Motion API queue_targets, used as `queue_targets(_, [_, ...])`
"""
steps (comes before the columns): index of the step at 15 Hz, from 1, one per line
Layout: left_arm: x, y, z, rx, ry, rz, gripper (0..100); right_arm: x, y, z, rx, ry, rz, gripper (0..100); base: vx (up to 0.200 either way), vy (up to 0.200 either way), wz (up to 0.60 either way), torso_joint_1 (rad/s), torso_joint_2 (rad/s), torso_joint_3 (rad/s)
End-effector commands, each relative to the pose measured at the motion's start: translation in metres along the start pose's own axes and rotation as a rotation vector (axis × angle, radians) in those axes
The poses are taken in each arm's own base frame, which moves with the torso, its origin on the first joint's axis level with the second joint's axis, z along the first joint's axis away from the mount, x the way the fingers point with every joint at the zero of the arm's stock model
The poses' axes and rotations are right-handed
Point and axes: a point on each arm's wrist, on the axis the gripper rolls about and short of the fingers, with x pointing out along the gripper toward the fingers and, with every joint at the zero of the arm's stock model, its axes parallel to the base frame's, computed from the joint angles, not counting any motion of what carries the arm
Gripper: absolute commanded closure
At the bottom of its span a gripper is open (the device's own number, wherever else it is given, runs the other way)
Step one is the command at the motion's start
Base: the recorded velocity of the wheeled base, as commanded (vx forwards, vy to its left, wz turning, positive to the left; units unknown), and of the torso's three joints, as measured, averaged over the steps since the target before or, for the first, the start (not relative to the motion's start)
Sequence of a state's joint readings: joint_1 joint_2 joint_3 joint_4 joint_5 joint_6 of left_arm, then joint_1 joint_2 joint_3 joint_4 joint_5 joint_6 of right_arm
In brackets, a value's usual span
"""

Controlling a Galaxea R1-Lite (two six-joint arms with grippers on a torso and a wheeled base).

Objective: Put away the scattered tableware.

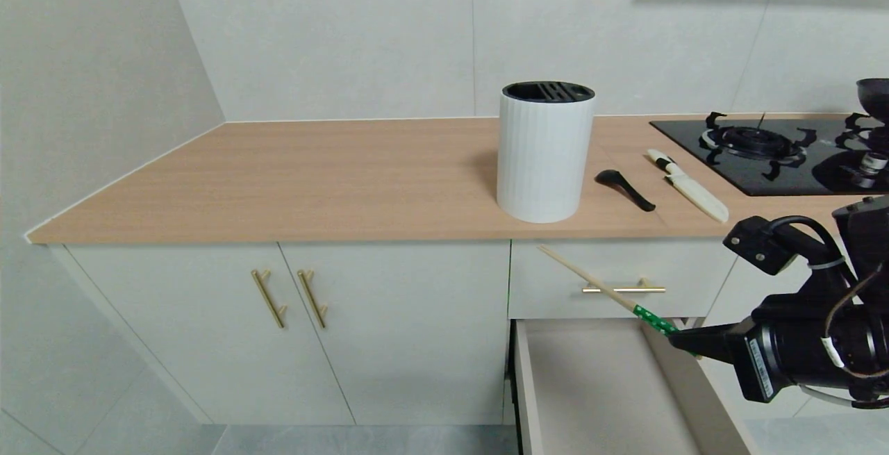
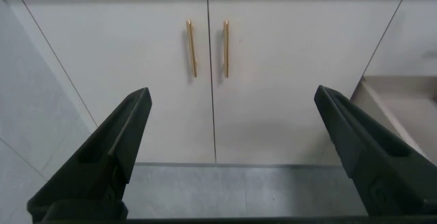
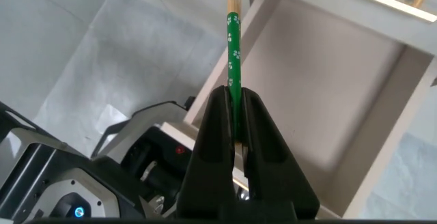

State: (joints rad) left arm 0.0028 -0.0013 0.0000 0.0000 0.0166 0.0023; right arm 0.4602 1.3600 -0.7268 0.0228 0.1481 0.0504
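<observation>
My right gripper (image 1: pixel 684 337) is shut on a wooden chopstick (image 1: pixel 594 281) with a green patterned end, held slanting above the open drawer (image 1: pixel 590 385). The wrist view shows the chopstick (image 3: pixel 233 39) pinched between the black fingers (image 3: pixel 218 135) over the drawer's pale floor (image 3: pixel 328 80). On the counter (image 1: pixel 312 177) stand a white ribbed utensil holder (image 1: pixel 545 153), a black spoon (image 1: pixel 624 189) and a white knife (image 1: pixel 687 185). My left gripper (image 2: pixel 232 149) hangs open in front of the lower cabinet doors (image 2: pixel 208 74), holding nothing.
A black gas hob (image 1: pixel 771 149) occupies the counter's right end. Gold handles (image 1: pixel 288 295) sit on the cabinet doors, and another gold handle (image 1: pixel 624 289) is on the closed drawer above the open one. Tiled walls back the counter.
</observation>
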Motion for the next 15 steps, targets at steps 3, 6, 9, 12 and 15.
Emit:
queue_targets(3, [0.000,0.000,0.000,0.001,0.001,0.001,0,0.005,-0.001,-0.001,0.003,0.017,0.000,100,0.000,0.000,0.00,-0.189,0.48,0.279])
queue_targets(6, [0.000,0.000,0.000,-0.001,0.001,0.001,0,0.010,-0.002,-0.002,0.006,0.035,-0.001,100,0.000,0.000,0.00,-0.170,0.47,0.294])
queue_targets(9, [0.000,0.000,0.000,0.001,0.001,0.001,0,0.015,-0.002,-0.003,0.008,0.054,-0.004,100,0.000,0.000,0.00,-0.154,0.47,0.305])
queue_targets(12, [0.000,0.000,0.000,-0.001,0.003,0.001,0,0.018,-0.003,-0.004,0.010,0.067,-0.003,100,0.000,0.000,0.00,-0.144,0.47,0.320])
queue_targets(15, [0.000,0.000,0.000,-0.001,0.001,0.001,0,0.021,-0.003,-0.005,0.012,0.078,-0.003,100,0.000,0.000,0.00,-0.090,0.42,0.326])
